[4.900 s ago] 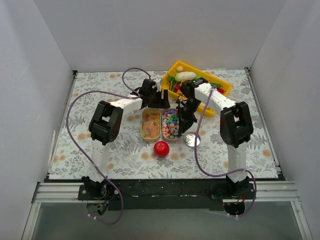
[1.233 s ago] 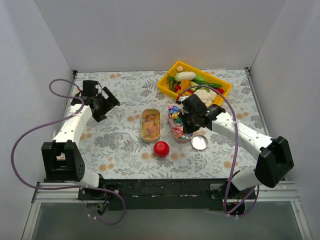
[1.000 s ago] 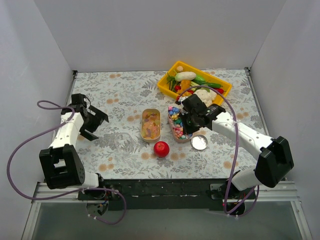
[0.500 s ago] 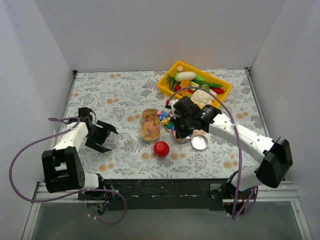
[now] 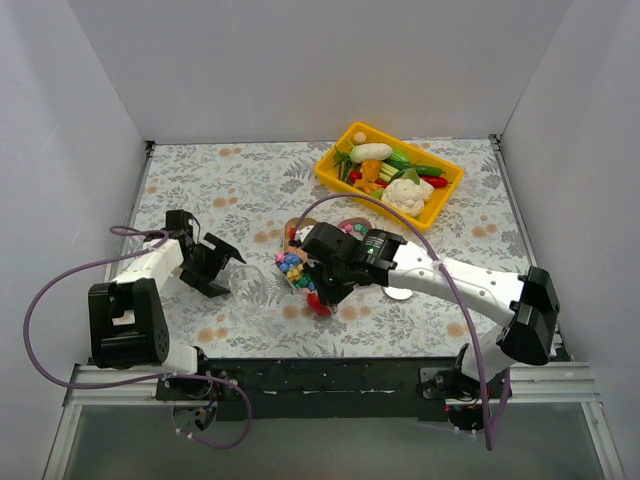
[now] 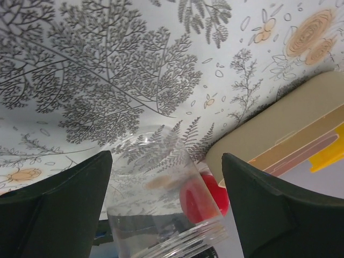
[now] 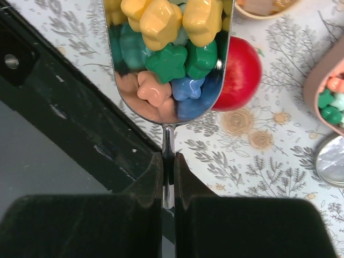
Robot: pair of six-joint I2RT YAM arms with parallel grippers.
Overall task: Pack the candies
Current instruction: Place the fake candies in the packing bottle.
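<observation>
Scoop (image 7: 167,133) of candies (image 7: 161,21), now farther left

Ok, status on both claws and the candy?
Left claw open beside clear jar, grip empty. Right claw shut on scoop, heaped with candies. Red ball near scoop.

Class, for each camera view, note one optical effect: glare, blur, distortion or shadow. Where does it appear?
Left wrist: the red ball looks warped through the clear jar; the fingers are dark and soft. Right wrist: the shiny scoop reflects its candies. Top external: even, soft light.
</observation>
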